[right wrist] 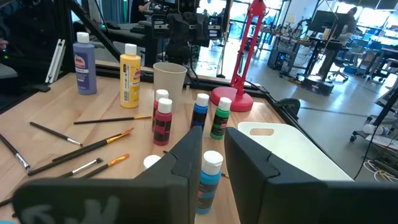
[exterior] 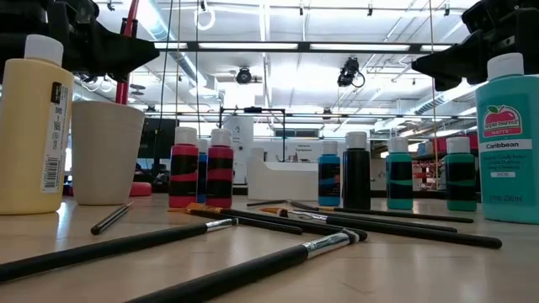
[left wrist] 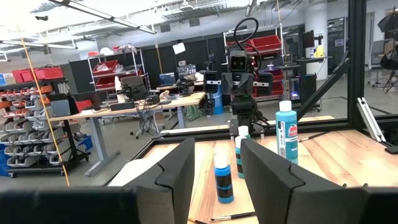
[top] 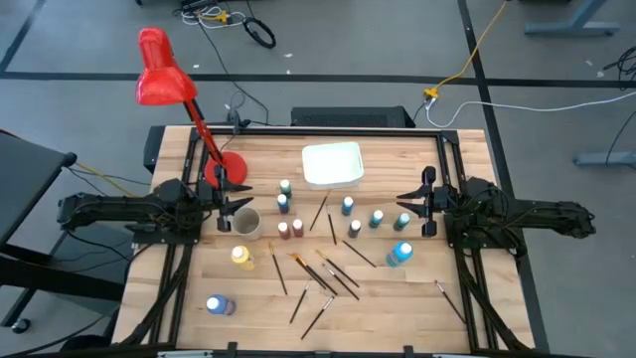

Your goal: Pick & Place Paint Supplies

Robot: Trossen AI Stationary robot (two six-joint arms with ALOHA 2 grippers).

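Small paint bottles stand upright on their bases mid-table: green (top: 285, 187), blue (top: 283, 204), two red-brown (top: 290, 230), blue (top: 347, 206), and several teal ones around (top: 378, 219). Larger teal and yellow bottles stand nearer, and a violet-blue one (top: 219, 305) stands by the near left. Thin dark brushes (top: 323, 276) lie flat and scattered toward the near edge. My left gripper (top: 227, 204) hangs open above the left side, beside the beige cup (top: 246, 224). My right gripper (top: 422, 204) hangs open above the right side, near the teal bottles. Neither touches anything.
A shallow white tray (top: 332, 164) sits at the far middle. A red desk lamp (top: 164, 85) stands with its base (top: 227, 169) just beyond my left gripper. One brush (top: 449, 298) lies alone near the right frame rail. Black frame rails edge the table.
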